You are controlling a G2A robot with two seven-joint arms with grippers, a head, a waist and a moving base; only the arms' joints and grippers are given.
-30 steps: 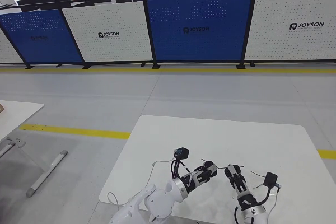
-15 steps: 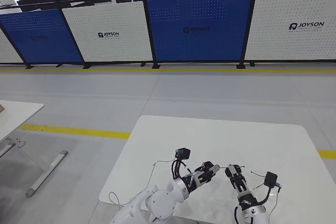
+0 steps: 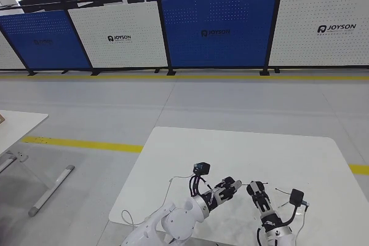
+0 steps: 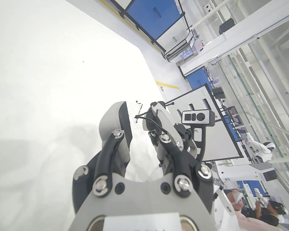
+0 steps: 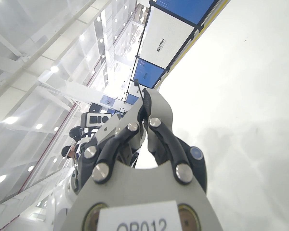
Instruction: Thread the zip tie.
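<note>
The black zip tie (image 5: 140, 89) is nipped in the right pincer (image 5: 145, 98), whose fingers are pressed together on the thin strap. The end with the small square head sticks out just past that pincer's fingertips.

The left pincer (image 4: 138, 105) is just beside the right one, on its left, with its fingers apart. In the left wrist view the zip tie (image 4: 139, 116) crosses near this pincer's fingertips, and one thin end lies in the gap ahead of them. Whether it touches a finger I cannot tell.

From above, the left pincer (image 3: 232, 182) and the right pincer (image 3: 253, 186) are held well above the near part of the white tabletop (image 3: 246, 147), tips angled toward each other, near but apart.

Beyond the tabletop lies a grey floor (image 3: 111, 104) with a yellow line (image 3: 80, 144), and behind it stand blue and white panels (image 3: 218, 31).
</note>
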